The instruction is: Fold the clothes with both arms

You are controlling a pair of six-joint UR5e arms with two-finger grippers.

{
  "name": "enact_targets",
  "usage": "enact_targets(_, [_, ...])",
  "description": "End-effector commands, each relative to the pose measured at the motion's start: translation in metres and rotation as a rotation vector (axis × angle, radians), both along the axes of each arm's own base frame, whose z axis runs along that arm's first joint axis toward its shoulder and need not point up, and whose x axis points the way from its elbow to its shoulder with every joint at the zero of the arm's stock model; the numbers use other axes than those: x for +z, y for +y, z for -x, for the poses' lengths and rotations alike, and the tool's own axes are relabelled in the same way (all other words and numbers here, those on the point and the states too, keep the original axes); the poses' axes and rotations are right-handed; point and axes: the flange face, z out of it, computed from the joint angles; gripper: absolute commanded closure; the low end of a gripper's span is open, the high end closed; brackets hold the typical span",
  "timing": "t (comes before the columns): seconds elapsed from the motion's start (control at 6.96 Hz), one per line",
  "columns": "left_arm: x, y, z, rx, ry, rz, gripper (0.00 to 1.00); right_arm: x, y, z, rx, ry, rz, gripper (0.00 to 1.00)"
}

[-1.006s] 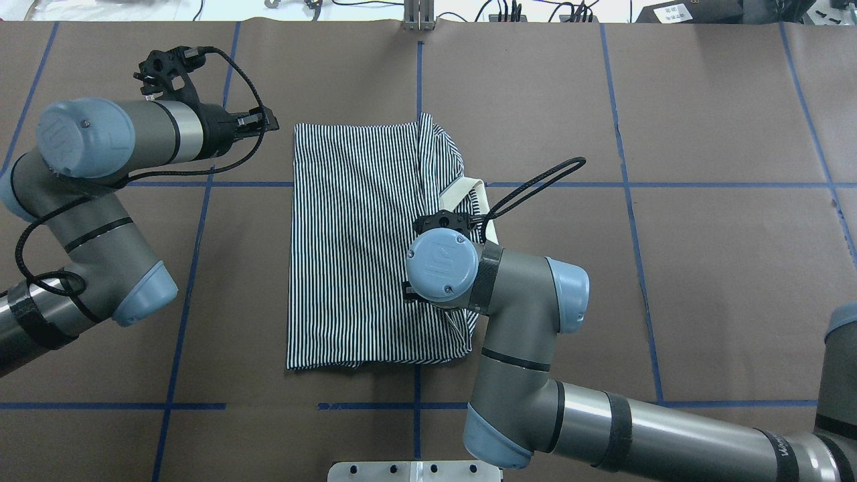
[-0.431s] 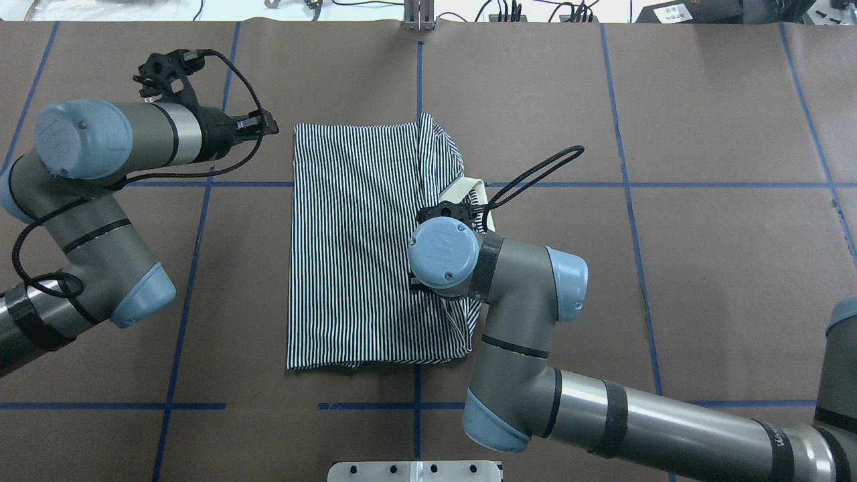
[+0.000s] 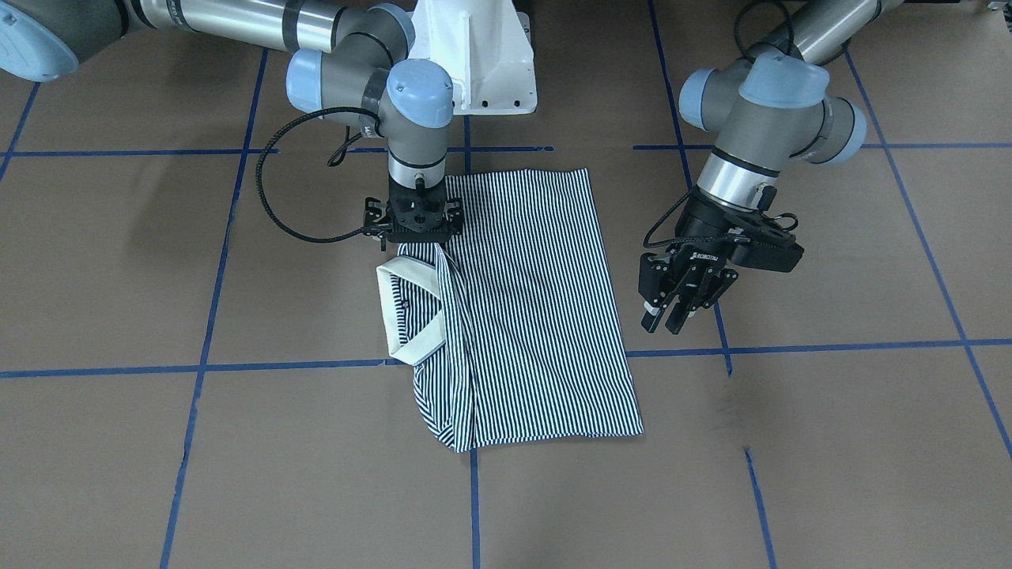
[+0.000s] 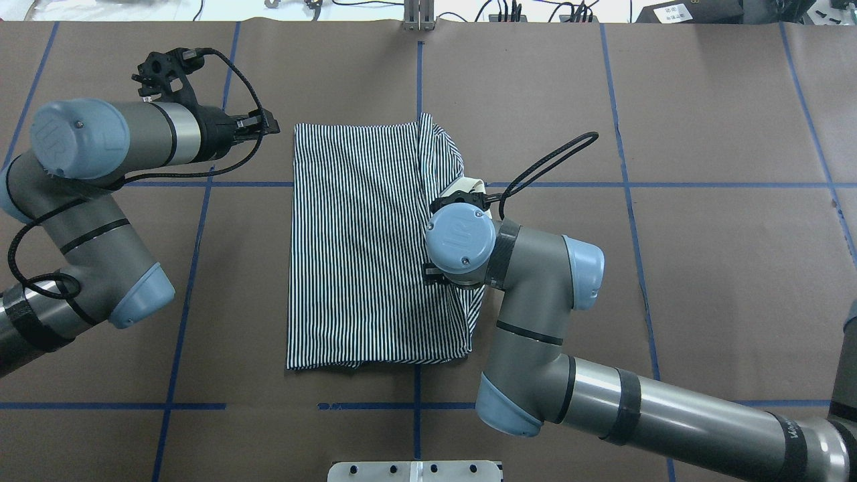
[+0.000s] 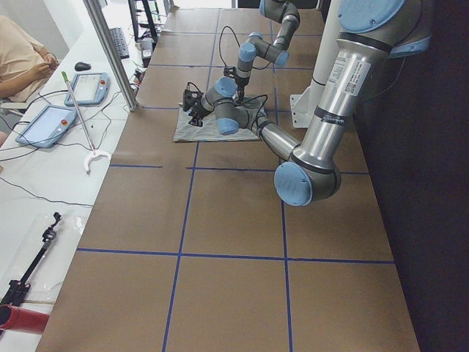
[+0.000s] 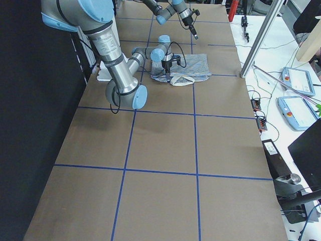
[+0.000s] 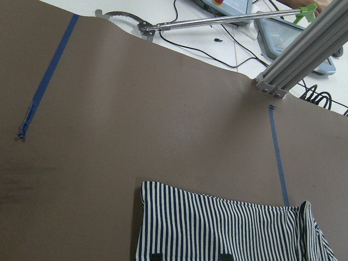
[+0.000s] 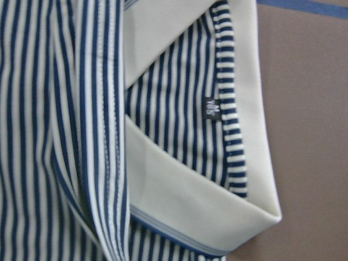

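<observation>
the shirt (image 4: 361, 254) lies on the tabletop (image 4: 703, 268) near its middle, already folded into a tall rectangle. read from the overhead view with 12 o'clock away from the robot, its long axis runs 12 to 6. the 9 o'clock long edge is straight and flat. the 3 o'clock edge is untidy: a ridge of doubled cloth runs along it, and the cream collar (image 3: 387, 312) sticks out past it onto bare tabletop at about 2 o'clock.

the right pincer (image 3: 417, 237) points straight down on that 3 o'clock edge, just at 6 o'clock from the collar, with cloth directly beneath it. its fingertips are hidden by the wrist from above and do not show in its own camera, so whether it is gripping the ridge or merely standing over it cannot be told. its camera shows the collar and the raised fold very close.

the left pincer (image 3: 666, 320) is off the cloth, beside the 9 o'clock edge toward the far corner and seemingly raised above the tabletop. its fingers stand apart and hold nothing. the shirt lies to its 3 o'clock.

the right arm is plainly the nearer one. the coming move looks likely to turn on the loose 3 o'clock edge: tucking the collar and ridge in toward 9 o'clock, across the short axis. any later fold along the long axis would need the left pincer to close in on its own edge first.
</observation>
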Motion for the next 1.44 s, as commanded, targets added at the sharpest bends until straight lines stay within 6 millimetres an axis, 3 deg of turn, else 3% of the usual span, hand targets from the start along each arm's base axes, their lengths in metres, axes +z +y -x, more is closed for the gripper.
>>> enact_targets(0.0, [-0.001, 0.0, 0.0, 0.0, 0.001, -0.001, 0.54, 0.019, -0.024, -0.052, -0.037, 0.008, -0.034, 0.0])
enact_targets(0.14, [-0.002, 0.001, 0.001, 0.0, 0.003, -0.003, 0.54, 0.033, -0.026, -0.062, -0.049, 0.014, -0.019, 0.0])
enact_targets(0.43, [-0.003, 0.001, 0.001, 0.001, 0.004, -0.003, 0.54, 0.006, -0.027, -0.058, -0.024, -0.03, -0.024, 0.0])
enact_targets(0.58, [-0.007, 0.003, 0.003, 0.002, 0.01, -0.009, 0.55, 0.001, -0.012, -0.048, 0.04, -0.056, 0.031, 0.0])
enact_targets(0.86, [-0.006, 0.002, 0.004, -0.002, 0.009, -0.008, 0.55, -0.022, 0.041, -0.027, 0.237, -0.173, 0.146, 0.01])
enact_targets(1.15, [-0.006, 0.002, 0.005, -0.002, 0.01, -0.009, 0.55, -0.035, 0.069, -0.015, 0.421, -0.269, 0.274, 0.29])
enact_targets(1.29, [-0.011, 0.003, 0.006, -0.002, 0.017, -0.015, 0.55, -0.039, 0.088, -0.01, 0.437, -0.286, 0.319, 0.32])
